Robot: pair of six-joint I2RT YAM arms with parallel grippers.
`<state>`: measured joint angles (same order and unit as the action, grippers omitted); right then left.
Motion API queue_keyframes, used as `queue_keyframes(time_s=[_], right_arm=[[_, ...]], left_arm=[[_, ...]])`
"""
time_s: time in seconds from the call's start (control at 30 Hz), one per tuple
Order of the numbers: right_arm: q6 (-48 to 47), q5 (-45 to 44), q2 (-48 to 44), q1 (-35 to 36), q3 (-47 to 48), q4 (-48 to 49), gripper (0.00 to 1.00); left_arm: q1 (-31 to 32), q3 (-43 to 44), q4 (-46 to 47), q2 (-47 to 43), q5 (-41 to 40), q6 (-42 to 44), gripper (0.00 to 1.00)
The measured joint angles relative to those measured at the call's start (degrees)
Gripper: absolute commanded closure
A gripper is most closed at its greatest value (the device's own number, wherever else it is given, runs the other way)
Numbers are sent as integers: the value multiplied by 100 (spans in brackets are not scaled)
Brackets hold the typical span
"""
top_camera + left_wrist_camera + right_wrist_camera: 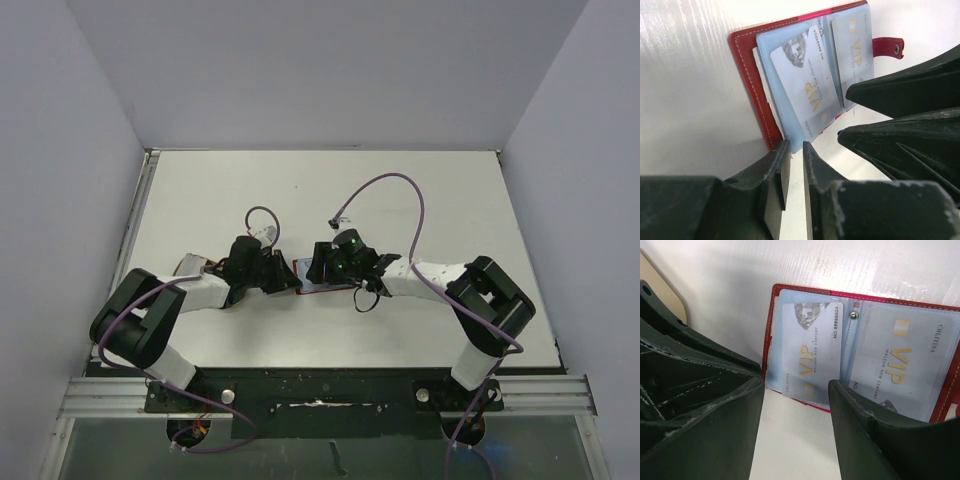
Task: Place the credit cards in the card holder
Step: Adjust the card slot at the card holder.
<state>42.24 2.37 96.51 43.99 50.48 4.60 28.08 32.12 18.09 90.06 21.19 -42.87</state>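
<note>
— Where is the card holder (747,65)?

— It lies open on the white table (420,200), in the middle of the overhead view, between my two grippers. In my left wrist view it fills the upper middle. Its red cover is at the left and its snap tab (887,46) sticks out at the upper right.

— And the credit cards (805,80)?

— Both are on the holder. In my right wrist view the tilted card (810,350) lies on the left half with its gold VIP lettering facing up. The straight card (902,360) sits squarely on the right half. I cannot tell whether the tilted card is tucked under the clear sleeve or lies on top of it.

— Your left gripper (795,145)?

— It is at the bottom of its own view, with only a thin slit between the fingers and the tips right at the holder's lower left corner. The pale sleeve's corner reaches that slit, but I cannot tell whether I am pinching it.

— And the right gripper (797,382)?

— It is partly open, with nothing between the fingers but bare table and the holder's near edge. One finger (880,440) covers the lower part of the straight card at the lower right of the frame, and I cannot say whether it touches. At the upper left the edge of a tan dish (662,287) shows behind my left gripper
</note>
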Motion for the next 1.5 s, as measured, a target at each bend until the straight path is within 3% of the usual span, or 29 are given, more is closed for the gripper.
queue_keyframes(time_s=[0.8, 1.5], right_arm=[[-17, -39, 240, 0, 90, -173, 42], [37, 289, 251, -35, 63, 236, 46]], left_arm=[[0, 0, 17, 181, 9, 2, 89], [-7, -13, 225, 286, 74, -26, 89]])
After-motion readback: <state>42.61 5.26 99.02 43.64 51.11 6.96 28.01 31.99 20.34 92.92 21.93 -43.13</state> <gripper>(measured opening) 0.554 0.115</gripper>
